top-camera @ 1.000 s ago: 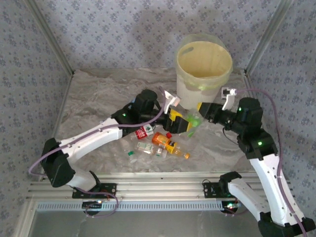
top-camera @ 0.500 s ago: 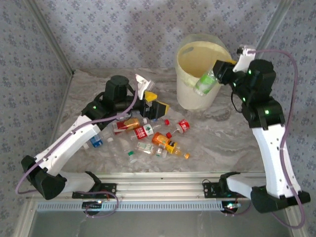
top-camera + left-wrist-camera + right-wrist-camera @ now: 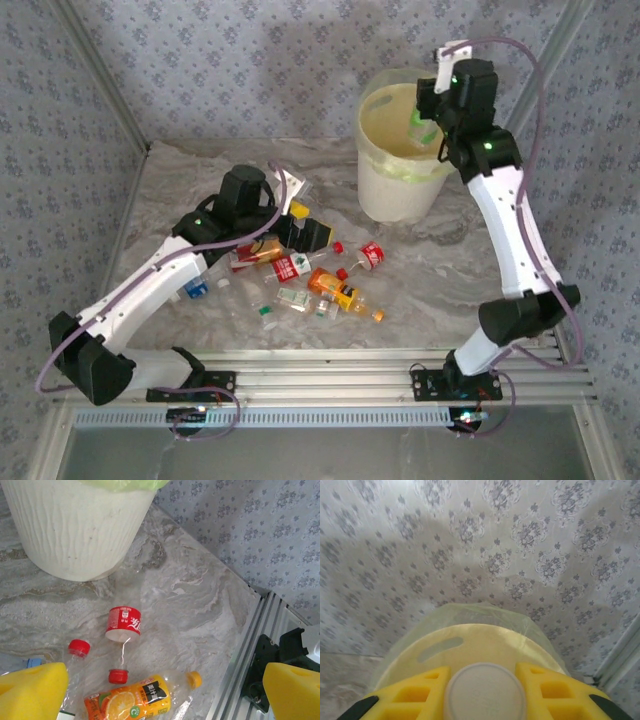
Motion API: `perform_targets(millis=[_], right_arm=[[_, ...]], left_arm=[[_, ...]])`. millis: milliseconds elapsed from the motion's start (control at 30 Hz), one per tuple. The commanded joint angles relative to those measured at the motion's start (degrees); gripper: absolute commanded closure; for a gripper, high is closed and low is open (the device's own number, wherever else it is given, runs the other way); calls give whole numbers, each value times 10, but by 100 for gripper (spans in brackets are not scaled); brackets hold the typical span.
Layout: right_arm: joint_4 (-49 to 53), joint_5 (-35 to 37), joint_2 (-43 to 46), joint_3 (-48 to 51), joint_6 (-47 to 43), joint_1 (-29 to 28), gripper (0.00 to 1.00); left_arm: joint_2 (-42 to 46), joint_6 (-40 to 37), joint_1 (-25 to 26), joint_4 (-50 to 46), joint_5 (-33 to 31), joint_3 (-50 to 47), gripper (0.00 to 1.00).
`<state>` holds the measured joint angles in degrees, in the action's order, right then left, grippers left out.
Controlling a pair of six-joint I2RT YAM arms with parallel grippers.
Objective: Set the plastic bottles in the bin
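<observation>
Several plastic bottles (image 3: 318, 280) lie scattered in the middle of the table. My left gripper (image 3: 308, 224) hovers open over them, its yellow pads (image 3: 31, 690) wide apart. Between the pads lies an orange-label bottle (image 3: 135, 700), and beyond it a clear bottle with a red label (image 3: 123, 623). The bin (image 3: 400, 195) stands at the back right, its cream wall (image 3: 75, 525) close to those bottles. My right gripper (image 3: 424, 118) is up over the bin's mouth, shut on a green-label bottle (image 3: 420, 127). That bottle's pale round end (image 3: 485, 692) sits between the yellow fingers (image 3: 410, 696), above the bin's lined rim (image 3: 485, 632).
Patterned walls close in the back and both sides. An aluminium rail (image 3: 330, 362) runs along the table's near edge, also at the right of the left wrist view (image 3: 250, 645). A small blue-label bottle (image 3: 195, 289) lies by the left arm.
The right arm has carried the green-label bottle up from beside the left gripper to over the bin's mouth. The left arm drew back to the left and now hovers over the pile.
</observation>
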<state>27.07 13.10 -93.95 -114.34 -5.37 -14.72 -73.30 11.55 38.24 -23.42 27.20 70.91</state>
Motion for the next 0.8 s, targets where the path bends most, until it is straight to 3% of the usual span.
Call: perform_targets(millis=[0, 133, 267, 767], right_arm=[[25, 56, -47, -61, -117, -10, 73], [49, 112, -113, -109, -228, -32, 76], [71, 134, -156, -131, -277, -39, 79], [150, 111, -219, -127, -293, -48, 75]], left_arm=[[24, -12, -4, 15, -4, -1, 0], [25, -20, -4, 11, -11, -2, 0], [25, -24, -4, 10, -15, -4, 0], [23, -33, -3, 6, -19, -8, 0]])
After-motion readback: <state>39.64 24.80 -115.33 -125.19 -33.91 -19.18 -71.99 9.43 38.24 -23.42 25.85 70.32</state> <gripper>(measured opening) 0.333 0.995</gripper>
